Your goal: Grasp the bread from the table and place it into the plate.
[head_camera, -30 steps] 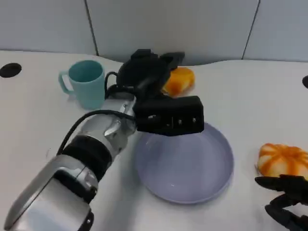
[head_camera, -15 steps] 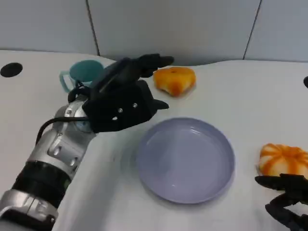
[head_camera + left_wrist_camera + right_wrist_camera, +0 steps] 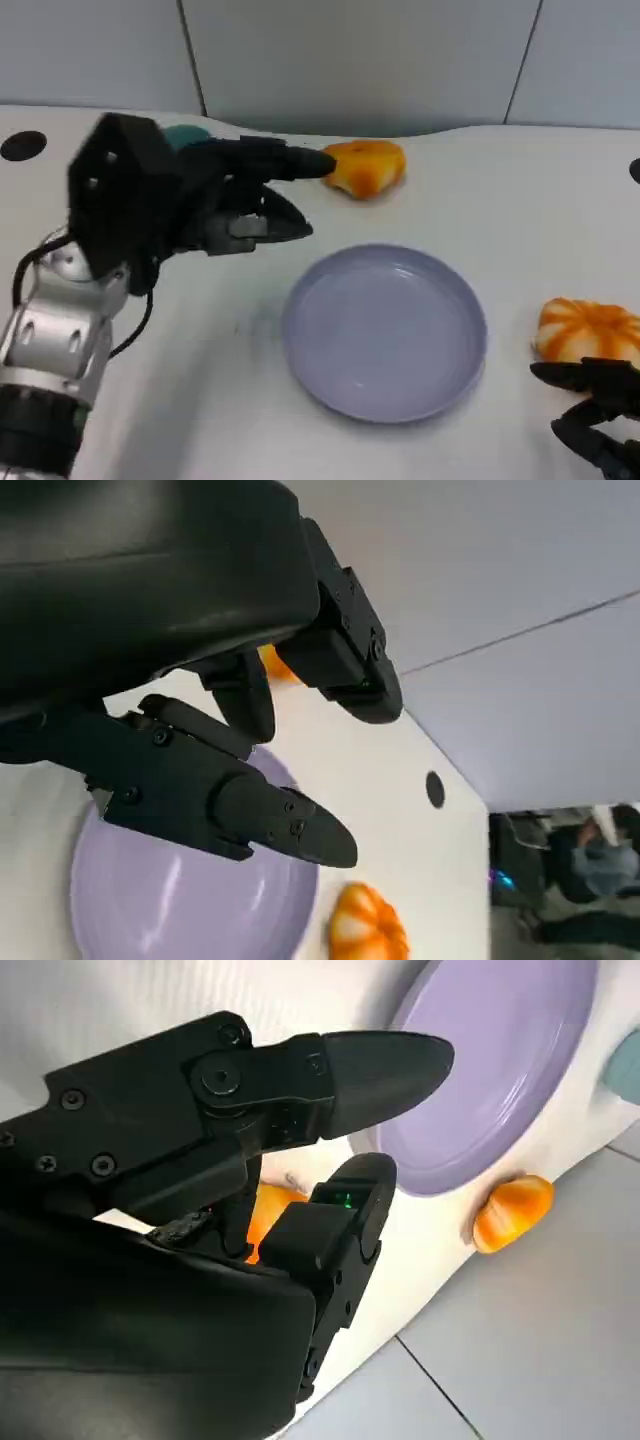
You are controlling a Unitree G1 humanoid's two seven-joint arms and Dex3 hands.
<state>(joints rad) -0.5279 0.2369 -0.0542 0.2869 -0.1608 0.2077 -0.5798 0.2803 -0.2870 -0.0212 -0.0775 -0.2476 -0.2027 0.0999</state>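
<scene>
Sitting on the white table [image 3: 520,190] near its far edge, the bread [image 3: 366,167] is a small golden-orange roll, rounded on top, lying just beyond the far rim of the lavender plate [image 3: 385,333] and apart from it. It looks light and soft, likely to dent under a hard squeeze, with a smooth crust that may slip a little; the safest hold appears to be across its broad sides, low on the body, with gentle pressure rather than a pinch at one tip.

The left hand [image 3: 225,195] draws back from the roll toward the robot's left, its fingers spread and holding nothing, the longest fingertip well above the table. In the left wrist view the same left hand [image 3: 250,740] shows its fingers parted above the plate [image 3: 150,900], with a sliver of the bread [image 3: 272,666] just past them.

A second roll [image 3: 588,333], orange with pale stripes, lies at the table's right side, well apart from the first and beside the plate. The right hand [image 3: 600,410] rests just in front of this second roll, fingers apart and empty. In the right wrist view the right hand [image 3: 300,1160] hangs over the second roll [image 3: 275,1210], with the plate [image 3: 490,1070] and the far bread [image 3: 512,1212] beyond.

A teal cup [image 3: 185,137] peeks out behind the left hand. A person [image 3: 590,850] is visible beside the table in the left wrist view.
</scene>
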